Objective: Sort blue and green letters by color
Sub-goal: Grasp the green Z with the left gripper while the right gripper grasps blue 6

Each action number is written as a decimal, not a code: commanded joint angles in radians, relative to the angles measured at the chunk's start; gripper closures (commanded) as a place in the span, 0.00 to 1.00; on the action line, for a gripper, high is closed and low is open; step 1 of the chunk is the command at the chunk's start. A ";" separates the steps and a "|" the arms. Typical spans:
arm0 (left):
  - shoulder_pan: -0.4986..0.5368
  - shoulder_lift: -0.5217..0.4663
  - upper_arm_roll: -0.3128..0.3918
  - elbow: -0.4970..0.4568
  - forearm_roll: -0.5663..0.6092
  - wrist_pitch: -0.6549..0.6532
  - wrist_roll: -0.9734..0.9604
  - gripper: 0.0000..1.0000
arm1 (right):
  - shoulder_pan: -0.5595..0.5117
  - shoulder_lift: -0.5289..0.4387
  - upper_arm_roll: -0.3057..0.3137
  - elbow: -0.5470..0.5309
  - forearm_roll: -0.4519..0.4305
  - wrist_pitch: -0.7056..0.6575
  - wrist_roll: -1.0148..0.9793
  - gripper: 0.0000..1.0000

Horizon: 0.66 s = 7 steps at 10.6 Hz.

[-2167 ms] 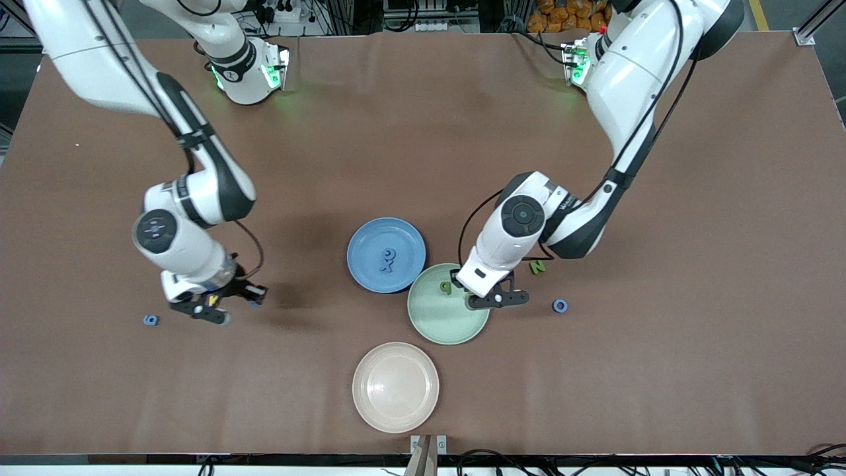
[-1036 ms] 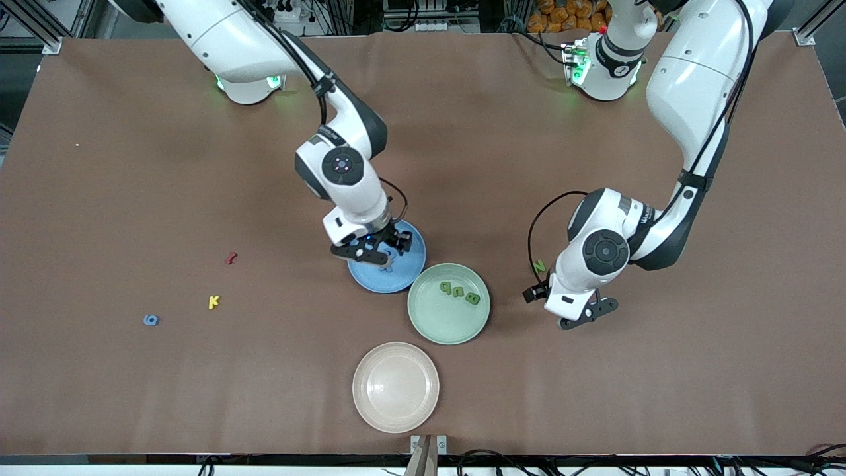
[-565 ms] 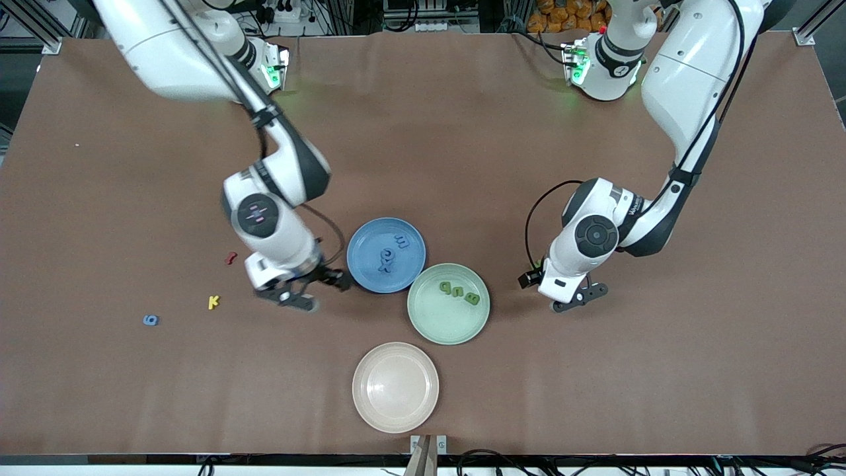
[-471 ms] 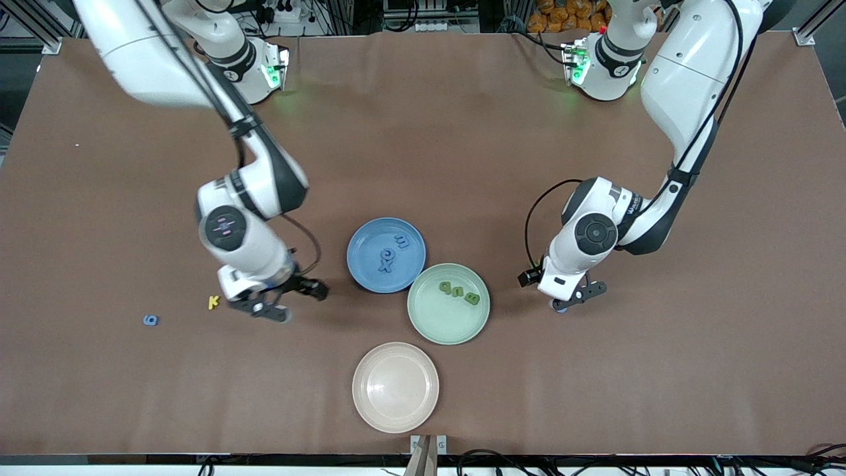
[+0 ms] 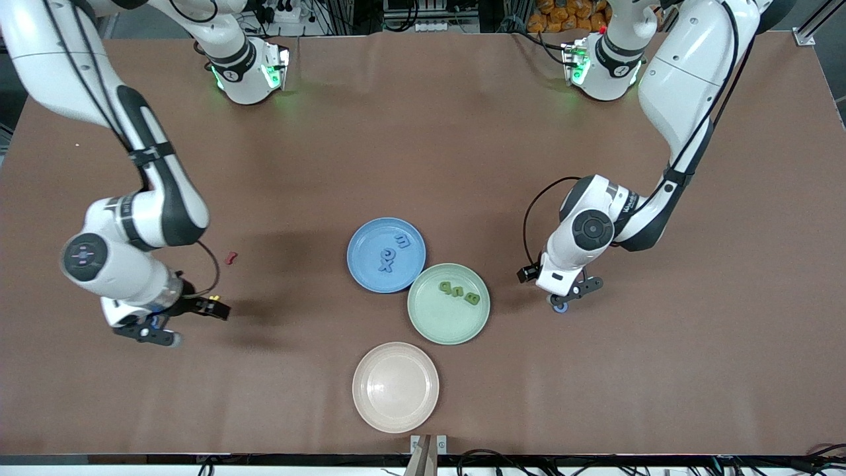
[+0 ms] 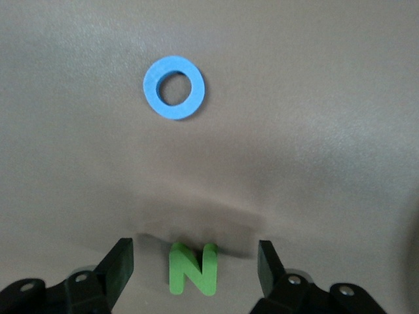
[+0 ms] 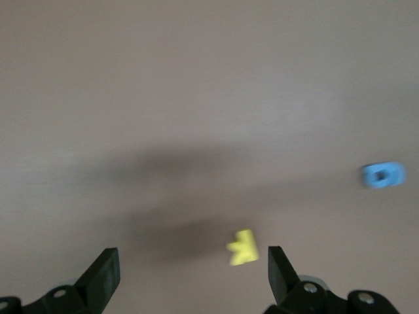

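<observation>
Brown desk (image 5: 423, 132). Right gripper (image 5: 153, 325), spread wide and empty, hangs over the yellow K (image 7: 243, 247), toward the right arm's end from the blue plate (image 5: 365, 264). That plate holds three blue letters (image 5: 390, 254); the green plate (image 5: 436, 324) beside it holds three green letters (image 5: 459, 292). Left gripper (image 5: 570, 295), wide open and empty, straddles the green N (image 6: 192, 269), with the blue ring (image 6: 173, 87) near it.

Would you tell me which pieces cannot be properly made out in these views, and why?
Green N: hidden under the left arm in the front view; only the left wrist view shows it.
Blue ring: partly covered by the left gripper in the front view.
Blue piece: blurred in the right wrist view, character unreadable; mostly covered by the right gripper in the front view.
</observation>
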 commanded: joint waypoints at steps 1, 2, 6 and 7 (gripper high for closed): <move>-0.002 -0.021 -0.004 -0.040 0.003 0.014 -0.027 0.18 | -0.122 0.005 0.020 -0.010 0.002 -0.010 -0.223 0.00; -0.003 -0.021 -0.004 -0.041 0.003 0.014 -0.027 0.21 | -0.159 0.006 0.019 -0.022 0.000 -0.010 -0.294 0.00; -0.005 -0.019 -0.004 -0.037 0.003 0.014 -0.027 0.99 | -0.245 0.040 0.019 -0.043 -0.124 0.007 -0.376 0.00; -0.006 -0.019 -0.004 -0.035 0.003 0.014 -0.027 1.00 | -0.254 0.054 0.019 -0.042 -0.139 0.028 -0.377 0.00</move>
